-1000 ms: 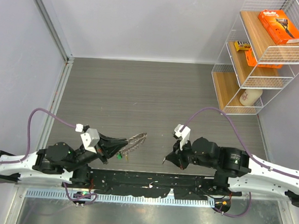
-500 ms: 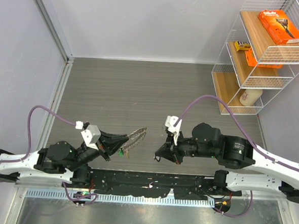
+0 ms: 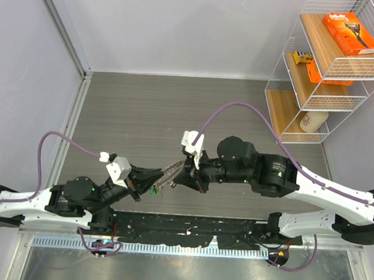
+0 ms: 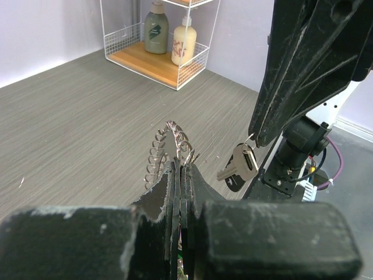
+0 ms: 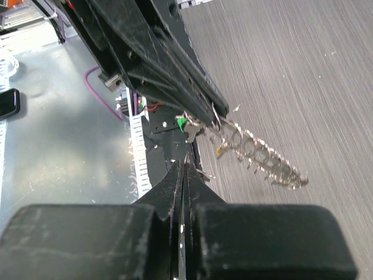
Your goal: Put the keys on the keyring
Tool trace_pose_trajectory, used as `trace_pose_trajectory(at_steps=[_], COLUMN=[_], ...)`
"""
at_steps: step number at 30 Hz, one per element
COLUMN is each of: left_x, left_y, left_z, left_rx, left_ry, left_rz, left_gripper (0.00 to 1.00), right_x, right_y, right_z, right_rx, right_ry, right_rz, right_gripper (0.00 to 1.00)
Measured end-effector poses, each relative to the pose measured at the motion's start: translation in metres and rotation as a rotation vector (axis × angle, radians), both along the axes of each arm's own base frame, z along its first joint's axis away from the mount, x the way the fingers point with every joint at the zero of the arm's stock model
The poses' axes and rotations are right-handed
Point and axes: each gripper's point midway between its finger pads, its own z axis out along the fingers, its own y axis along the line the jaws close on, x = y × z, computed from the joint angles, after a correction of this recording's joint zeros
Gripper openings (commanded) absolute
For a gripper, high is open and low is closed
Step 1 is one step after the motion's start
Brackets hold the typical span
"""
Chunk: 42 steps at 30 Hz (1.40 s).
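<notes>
My left gripper [image 3: 154,177] is shut on the keyring [image 3: 171,170], a silver ring of coiled wire reaching up and to the right, held above the table. Its green tag [image 3: 152,191] hangs below. In the left wrist view the jaws [image 4: 178,169] pinch the ring [image 4: 166,146]. My right gripper [image 3: 196,182] is shut on the keys right beside the ring's free end. A silver key [image 4: 239,164] and a black-headed key [image 4: 233,184] dangle from its fingers [image 4: 297,64]. In the right wrist view my right gripper [image 5: 186,165] sits just below the keyring [image 5: 259,156].
A white wire shelf [image 3: 325,66] stands at the back right with an orange box [image 3: 350,32] and a bottle [image 3: 313,121]. It also shows in the left wrist view [image 4: 157,55]. The black base plate [image 3: 188,232] runs along the near edge. Walls close the left and back.
My right arm has swung left and forward, carrying the keys from right of centre up to the keyring's free end. My left gripper has shifted slightly right with the keyring.
</notes>
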Motion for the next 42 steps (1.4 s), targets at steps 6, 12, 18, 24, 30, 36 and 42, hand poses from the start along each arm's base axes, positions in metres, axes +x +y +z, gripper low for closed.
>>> trace_pose_trajectory(at_steps=[6,12,18,24,30,36,42], left_x=[0.000,-0.001,-0.003,-0.006,-0.008,-0.010,-0.011], left_y=[0.000,0.000,-0.001,-0.001,-0.001,0.002,0.003], left_z=[0.001,0.002,0.002,0.004,0.007,0.013,0.015], left_rx=[-0.001,-0.003,-0.005,-0.014,-0.026,-0.051,-0.061], left_ry=[-0.002,-0.004,-0.005,-0.008,-0.010,-0.014,-0.016], left_rz=[-0.003,-0.009,-0.022,-0.038,-0.052,-0.063,-0.071], left_gripper=[0.00,0.00,0.00,0.00,0.00,0.00,0.00], right_x=[0.002,0.005,0.007,0.011,0.015,0.018,0.020], right_y=[0.015,0.025,0.028,0.029,0.029,0.029,0.029], right_z=[0.009,0.007,0.003,0.006,0.009,0.009,0.010], right_rx=[0.008,-0.006,-0.017,-0.014,-0.004,-0.003,0.004], right_ry=[-0.010,-0.009,-0.008,-0.015,-0.018,-0.008,-0.001], right_rz=[0.019,0.022,0.015,-0.005,-0.023,-0.041,-0.054], right_gripper=[0.05,0.05,0.06,0.05,0.05,0.05,0.05])
